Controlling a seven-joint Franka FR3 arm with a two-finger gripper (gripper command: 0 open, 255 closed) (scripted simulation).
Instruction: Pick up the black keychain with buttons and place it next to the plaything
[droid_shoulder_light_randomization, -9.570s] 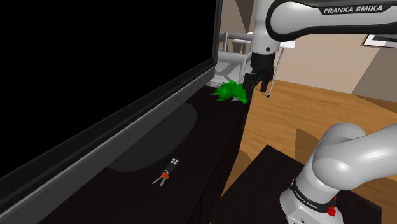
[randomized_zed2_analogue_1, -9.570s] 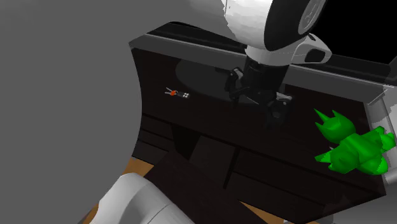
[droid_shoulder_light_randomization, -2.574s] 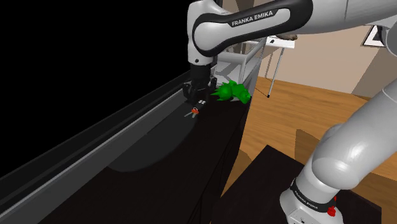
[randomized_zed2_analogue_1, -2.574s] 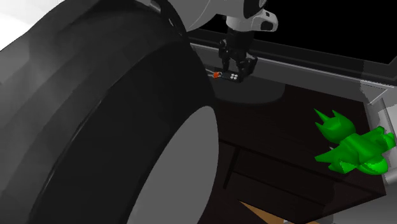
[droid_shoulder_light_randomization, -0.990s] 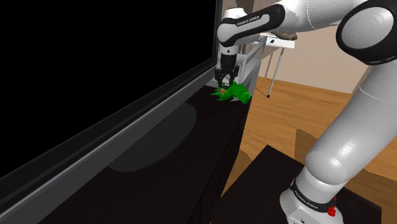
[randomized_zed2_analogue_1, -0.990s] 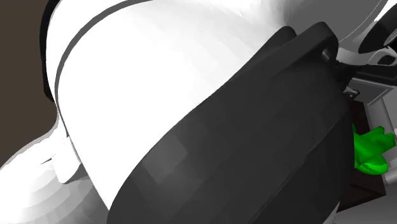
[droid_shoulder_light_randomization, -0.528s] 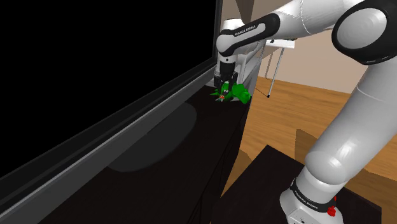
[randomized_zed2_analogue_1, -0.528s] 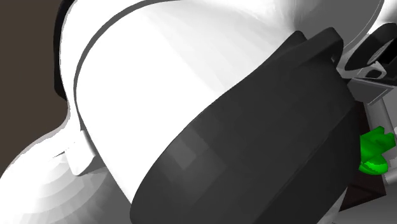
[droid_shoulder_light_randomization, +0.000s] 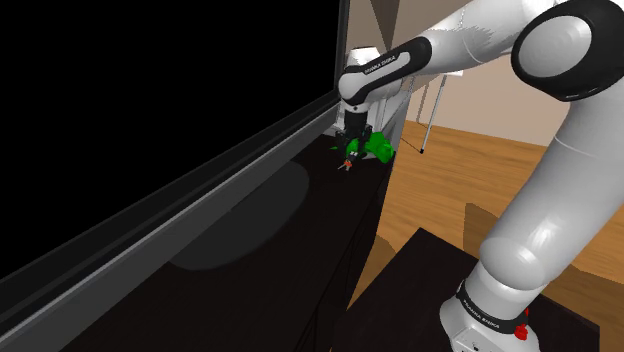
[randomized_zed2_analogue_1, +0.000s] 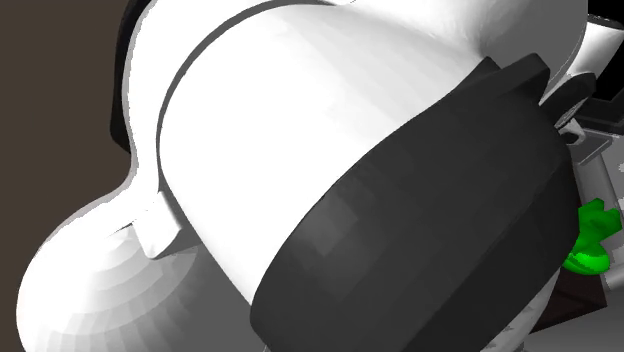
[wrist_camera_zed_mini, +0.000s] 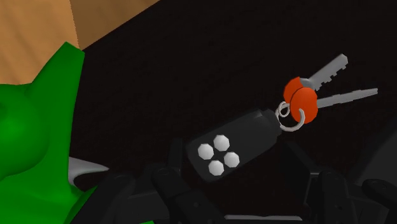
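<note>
Blocked by the arm (randomized_zed2_analogue_1: 300, 150) across the second exterior view, leaving just a sliver of green toy (randomized_zed2_analogue_1: 590, 240) at the right edge. From the shoulder view, barely a speck of keychain (droid_shoulder_light_randomization: 344, 164), perhaps touching that toy.

Black keychain (wrist_camera_zed_mini: 232, 149), four white buttons, two red-headed keys on ring, near green spiky plaything (wrist_camera_zed_mini: 28, 137)

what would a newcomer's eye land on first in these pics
The bright green toy at the far end of the dark cabinet top stands out in the shoulder view, and the white arm ends right beside it. In the wrist view, a black keychain with four white buttons and two orange-headed keys shows against the dark top, close to the toy. A huge arm link looms in the second exterior view.
</note>
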